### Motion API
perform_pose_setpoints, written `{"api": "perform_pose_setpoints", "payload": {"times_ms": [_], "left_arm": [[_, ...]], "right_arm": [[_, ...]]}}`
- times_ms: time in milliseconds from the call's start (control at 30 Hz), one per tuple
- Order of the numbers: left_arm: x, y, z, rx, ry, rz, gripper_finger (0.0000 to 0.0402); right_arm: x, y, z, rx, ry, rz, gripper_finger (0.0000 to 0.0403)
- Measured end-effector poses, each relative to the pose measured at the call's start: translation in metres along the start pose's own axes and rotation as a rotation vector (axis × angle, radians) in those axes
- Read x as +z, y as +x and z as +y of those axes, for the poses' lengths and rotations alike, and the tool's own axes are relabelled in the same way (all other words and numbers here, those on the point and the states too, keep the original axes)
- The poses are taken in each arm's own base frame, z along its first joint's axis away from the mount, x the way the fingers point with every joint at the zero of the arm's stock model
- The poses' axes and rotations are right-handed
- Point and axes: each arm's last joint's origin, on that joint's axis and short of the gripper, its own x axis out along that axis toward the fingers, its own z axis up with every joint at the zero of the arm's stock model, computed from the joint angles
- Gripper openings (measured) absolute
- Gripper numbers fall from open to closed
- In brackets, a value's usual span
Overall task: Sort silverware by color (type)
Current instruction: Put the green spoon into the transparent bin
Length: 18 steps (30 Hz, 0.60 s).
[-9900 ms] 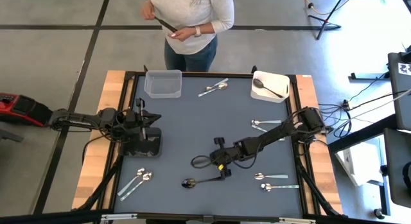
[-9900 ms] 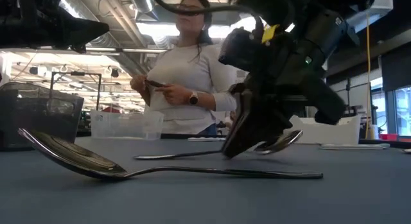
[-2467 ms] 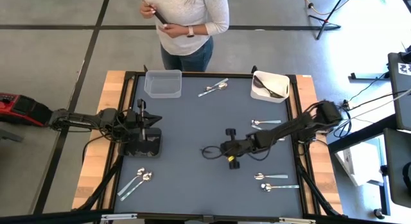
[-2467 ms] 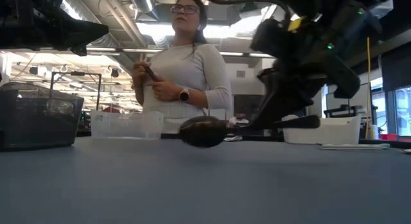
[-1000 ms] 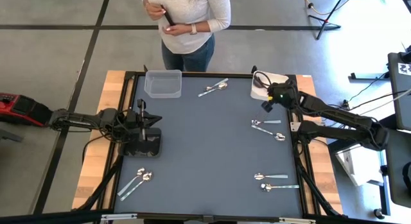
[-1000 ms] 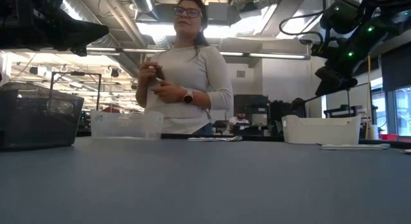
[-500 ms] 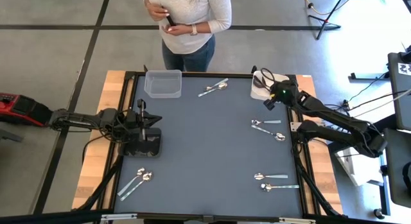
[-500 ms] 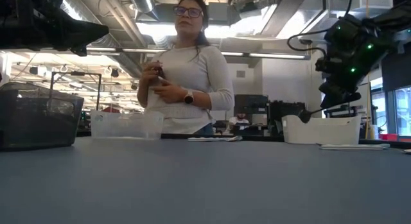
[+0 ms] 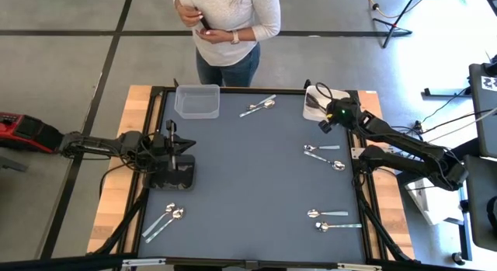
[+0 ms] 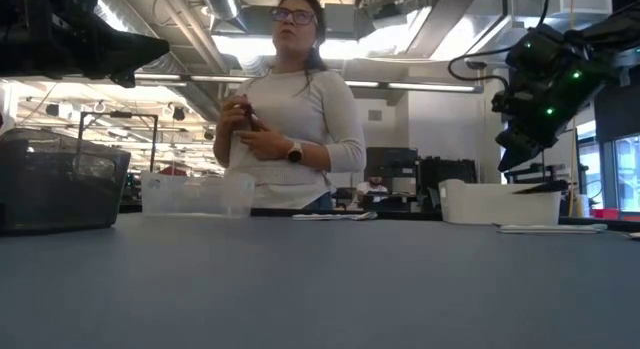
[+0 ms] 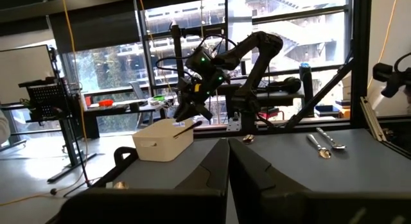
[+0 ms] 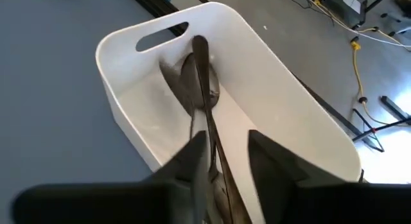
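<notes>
Over the white bin (image 12: 308, 131) our right gripper (image 12: 221, 156) now hangs with fingers parted, its dark spoon (image 12: 196, 83) released inside; silver spoons (image 9: 324, 156) remain on the table (image 9: 248, 178) for sorting.

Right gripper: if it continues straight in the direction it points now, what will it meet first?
Most likely the dark spoons lying in the white bin. The right gripper is open above them, aimed into the bin; depth to them is unclear.
</notes>
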Motion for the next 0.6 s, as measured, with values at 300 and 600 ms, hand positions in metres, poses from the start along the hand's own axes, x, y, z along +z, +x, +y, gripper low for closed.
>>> {"api": "perform_pose_setpoints", "payload": {"times_ms": [300, 600], "left_arm": [[-0.003, 0.000, 0.002, 0.061, 0.012, 0.035, 0.0018], [-0.004, 0.000, 0.002, 0.078, 0.014, 0.046, 0.0103]], "right_arm": [[0.035, -0.017, -0.004, 0.261, 0.148, -0.149, 0.0178], [0.050, -0.031, 0.035, 0.524, 0.093, -0.256, 0.0179]]}}
